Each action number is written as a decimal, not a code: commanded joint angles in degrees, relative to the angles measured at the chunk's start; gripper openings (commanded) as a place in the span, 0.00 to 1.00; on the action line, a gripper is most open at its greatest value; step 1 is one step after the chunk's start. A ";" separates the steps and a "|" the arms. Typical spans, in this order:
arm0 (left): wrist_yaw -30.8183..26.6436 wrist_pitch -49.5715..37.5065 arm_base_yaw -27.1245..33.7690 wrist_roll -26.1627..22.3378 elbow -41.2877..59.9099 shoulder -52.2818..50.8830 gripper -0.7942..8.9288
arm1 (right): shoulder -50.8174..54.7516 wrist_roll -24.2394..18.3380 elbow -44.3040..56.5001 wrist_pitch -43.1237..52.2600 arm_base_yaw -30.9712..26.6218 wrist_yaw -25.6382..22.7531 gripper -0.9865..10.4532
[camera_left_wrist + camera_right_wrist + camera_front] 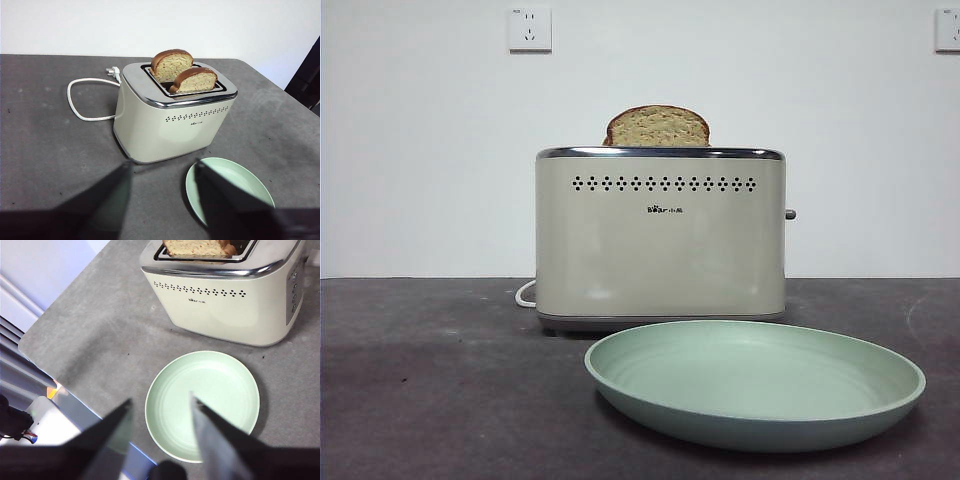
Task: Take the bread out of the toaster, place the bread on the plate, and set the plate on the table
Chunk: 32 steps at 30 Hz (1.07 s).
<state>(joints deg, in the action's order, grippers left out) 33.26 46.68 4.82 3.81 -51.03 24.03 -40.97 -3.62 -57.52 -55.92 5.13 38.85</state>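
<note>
The cream toaster (660,250) stands on the dark grey table (430,380). In the left wrist view the toaster (165,125) holds two slices. The bread (172,64), the larger slice, stands in the far slot, and a smaller round-topped slice (196,80) stands in the slot by the dotted side. The front view shows one domed slice top (658,126) above the rim. The mint-green plate (760,385) lies empty on the table before the toaster. My left gripper (164,164) is open and empty, back from the toaster. My right gripper (161,399) is open and empty above the plate (215,385).
A white power cord (75,100) loops on the table beside the toaster. The toaster's knob (790,214) sticks out on its side. The table's edge (35,352) runs close to the right gripper. Wall sockets (530,28) sit on the white wall behind.
</note>
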 commanded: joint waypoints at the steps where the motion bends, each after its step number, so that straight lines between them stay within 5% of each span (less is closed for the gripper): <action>1: 0.39 -0.52 -0.02 -0.98 -0.09 -0.04 0.71 | 0.04 0.70 -0.09 0.07 -0.02 0.09 0.66; 10: 3.28 -7.76 -1.88 -1.14 -0.09 2.84 0.71 | 0.04 0.76 -0.09 0.07 -0.02 0.09 0.66; 20: 6.16 -25.35 -6.84 -1.07 -0.61 15.91 0.71 | -0.09 0.81 -0.09 0.07 -0.02 0.07 0.66; 26: 4.17 -35.82 -13.64 -1.18 -3.76 28.33 0.71 | -0.59 0.81 -0.09 0.07 -0.02 0.04 0.66; 32: -0.96 -39.89 -21.00 -7.04 -9.81 41.79 0.71 | -0.68 0.81 -0.09 0.02 -0.02 -0.02 0.66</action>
<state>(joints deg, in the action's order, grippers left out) 32.93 7.46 -15.25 -0.19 -60.31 63.90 -41.71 -2.96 -57.52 -56.03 5.13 38.85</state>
